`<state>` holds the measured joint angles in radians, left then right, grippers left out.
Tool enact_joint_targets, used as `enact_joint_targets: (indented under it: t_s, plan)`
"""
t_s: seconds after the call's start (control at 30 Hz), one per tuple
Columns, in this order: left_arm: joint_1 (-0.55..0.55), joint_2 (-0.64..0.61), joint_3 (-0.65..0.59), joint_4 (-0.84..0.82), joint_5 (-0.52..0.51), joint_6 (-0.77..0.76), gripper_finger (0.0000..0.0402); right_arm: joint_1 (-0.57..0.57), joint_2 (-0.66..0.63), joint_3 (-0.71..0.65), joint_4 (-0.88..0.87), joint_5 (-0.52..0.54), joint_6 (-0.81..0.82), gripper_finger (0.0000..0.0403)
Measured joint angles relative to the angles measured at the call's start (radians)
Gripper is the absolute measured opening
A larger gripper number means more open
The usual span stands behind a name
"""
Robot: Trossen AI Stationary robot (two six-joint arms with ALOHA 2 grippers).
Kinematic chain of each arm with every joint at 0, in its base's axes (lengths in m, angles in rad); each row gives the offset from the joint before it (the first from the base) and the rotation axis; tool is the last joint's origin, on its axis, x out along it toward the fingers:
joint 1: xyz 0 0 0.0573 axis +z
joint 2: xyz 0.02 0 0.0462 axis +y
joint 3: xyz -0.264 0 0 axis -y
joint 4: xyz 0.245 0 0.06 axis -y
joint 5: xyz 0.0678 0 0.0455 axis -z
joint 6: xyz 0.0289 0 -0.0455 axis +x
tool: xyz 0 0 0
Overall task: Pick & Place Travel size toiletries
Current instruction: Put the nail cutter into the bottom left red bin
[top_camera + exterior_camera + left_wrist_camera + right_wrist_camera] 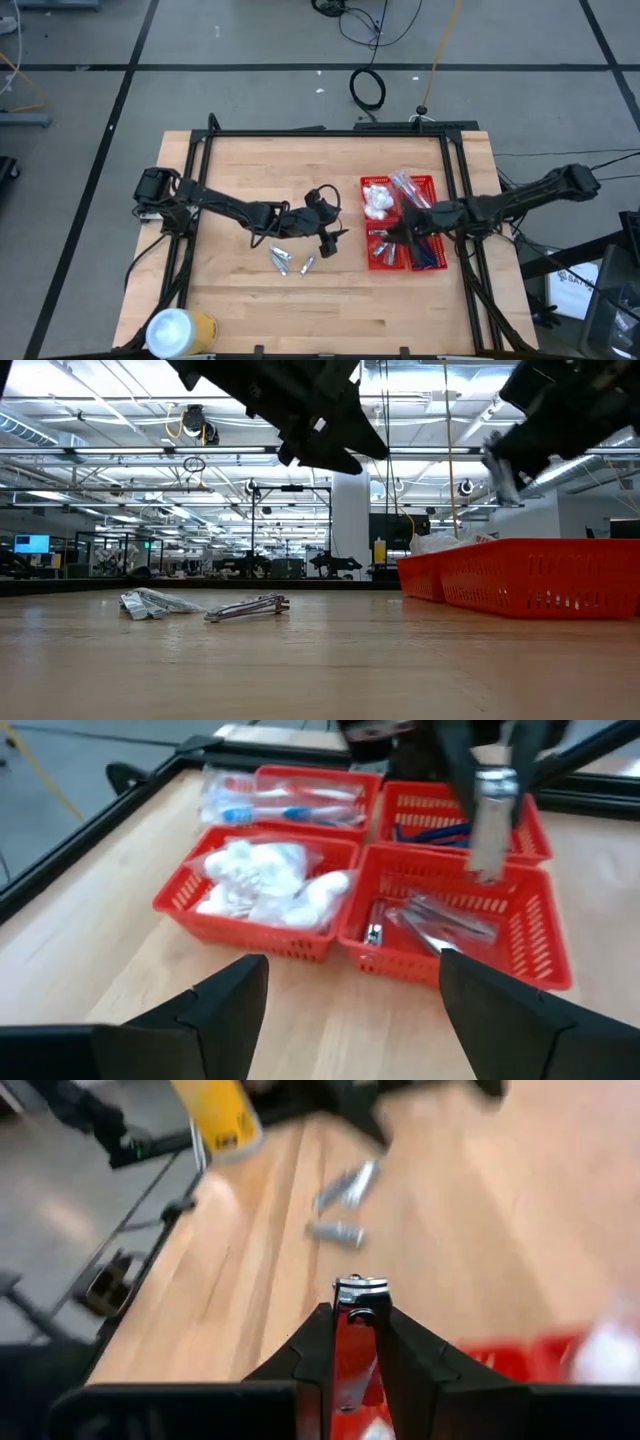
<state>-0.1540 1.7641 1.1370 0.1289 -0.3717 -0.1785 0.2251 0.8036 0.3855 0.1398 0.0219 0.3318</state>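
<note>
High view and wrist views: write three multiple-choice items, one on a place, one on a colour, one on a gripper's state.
1. Where is the white-and-yellow roll? A on the floor; B at a corner of the table, on the left arm's side; C held aloft.
2. The basket is: A blue; B red; C green.
3. The right gripper is: A open, empty; B shut on a small silver item; C resting on the table.
B, it stands at that corner; B, its walls are red; B, the item sits pinched between its fingers.
</note>
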Motion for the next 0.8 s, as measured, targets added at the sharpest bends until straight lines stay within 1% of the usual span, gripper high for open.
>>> enact_joint_targets:
  t_s: [0.1,0.23,0.5,0.8]
  plan:
    - [0.013,0.000,0.000,-0.019,0.000,-0.022,0.0284,0.042,-0.007,0.000,-0.089,0.000,0.075,0.0046]
    - [0.026,0.000,0.000,-0.022,0.000,-0.045,0.0273,0.073,0.032,0.000,-0.147,0.007,0.115,0.0051]
    - [0.036,0.000,0.000,-0.029,0.000,-0.072,0.0254,0.064,0.135,0.000,-0.144,0.010,0.137,0.0058]
    - [0.035,0.000,0.000,-0.029,0.008,-0.072,0.0257,0.056,0.201,0.000,-0.131,0.007,0.192,0.0090]
